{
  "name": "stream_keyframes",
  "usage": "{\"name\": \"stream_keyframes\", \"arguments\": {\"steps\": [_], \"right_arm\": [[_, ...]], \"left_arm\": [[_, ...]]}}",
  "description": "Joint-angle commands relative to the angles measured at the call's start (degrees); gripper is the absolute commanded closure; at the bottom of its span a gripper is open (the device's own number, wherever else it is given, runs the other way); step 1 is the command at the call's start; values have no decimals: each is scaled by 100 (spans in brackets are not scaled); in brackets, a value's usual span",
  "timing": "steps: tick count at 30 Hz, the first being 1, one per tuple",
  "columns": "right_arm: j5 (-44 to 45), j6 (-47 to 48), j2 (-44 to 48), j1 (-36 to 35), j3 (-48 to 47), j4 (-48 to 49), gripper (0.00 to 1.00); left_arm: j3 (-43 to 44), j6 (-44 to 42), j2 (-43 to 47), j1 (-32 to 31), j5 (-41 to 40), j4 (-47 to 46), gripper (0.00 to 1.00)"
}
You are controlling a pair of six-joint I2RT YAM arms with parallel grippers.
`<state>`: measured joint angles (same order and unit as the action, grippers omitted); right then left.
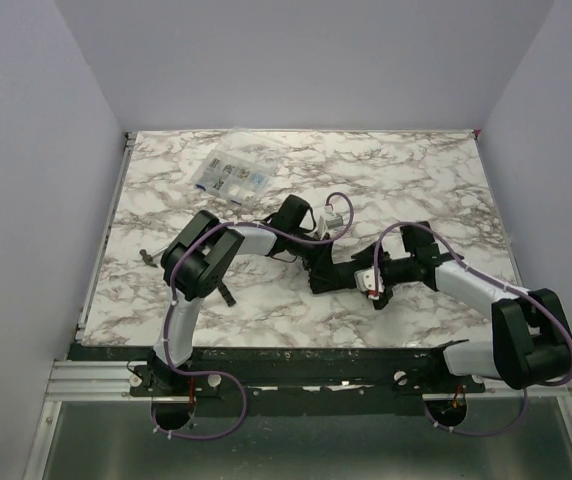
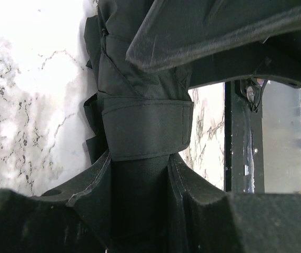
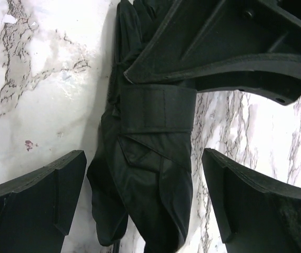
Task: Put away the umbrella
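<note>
Your left gripper [image 2: 140, 179] clamps the folded black fabric umbrella [image 2: 119, 68] just beside its wrap strap [image 2: 148, 129], mid white marble tabletop [image 1: 446, 190] toward the near edge, while your right gripper [image 3: 142, 158] gapes astride it, untouching; likely light, slippery cloth over a stiff core, so hold at the strap.

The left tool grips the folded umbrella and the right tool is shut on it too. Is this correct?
No: the right tool is open, clear of the umbrella on both sides, as the right wrist view shows. The left tool does grip it.
</note>
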<state>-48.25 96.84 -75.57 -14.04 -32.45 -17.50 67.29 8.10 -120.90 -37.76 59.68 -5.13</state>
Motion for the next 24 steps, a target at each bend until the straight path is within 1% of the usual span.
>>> {"name": "stream_keyframes", "arguments": {"steps": [1,3,9,10,12,15,17,19,22,24], "right_arm": [[345,-266,-100,-229,238,588,2],[478,-418,-196,-319,283,751,6],[964,-766,-586,-439,236,905,29],[1027,-795,-641,-441,222,898,31],[1080,-808,-725,-441,199,855,43],[1147,-757,-814,-492,195,766,68],[1184,-671,-828,-528,244,733,79],[1204,-607,-825,-538,279,688,82],[1255,-515,-815,-542,351,675,86],[1289,-458,-802,-546,428,694,86]], "left_arm": [[-495,-121,-795,-2,-947,1539,96],[-499,-83,-794,5,-938,1499,95],[-471,66,-786,1,-859,1361,95],[-463,85,-786,5,-847,1342,95],[-432,124,-786,5,-814,1327,95],[-401,195,-760,5,-799,1285,95],[-401,271,-705,7,-805,1215,93],[-409,382,-618,10,-873,1139,90],[-483,604,-355,31,-993,865,81],[-506,788,-130,35,-1096,672,70]]}}
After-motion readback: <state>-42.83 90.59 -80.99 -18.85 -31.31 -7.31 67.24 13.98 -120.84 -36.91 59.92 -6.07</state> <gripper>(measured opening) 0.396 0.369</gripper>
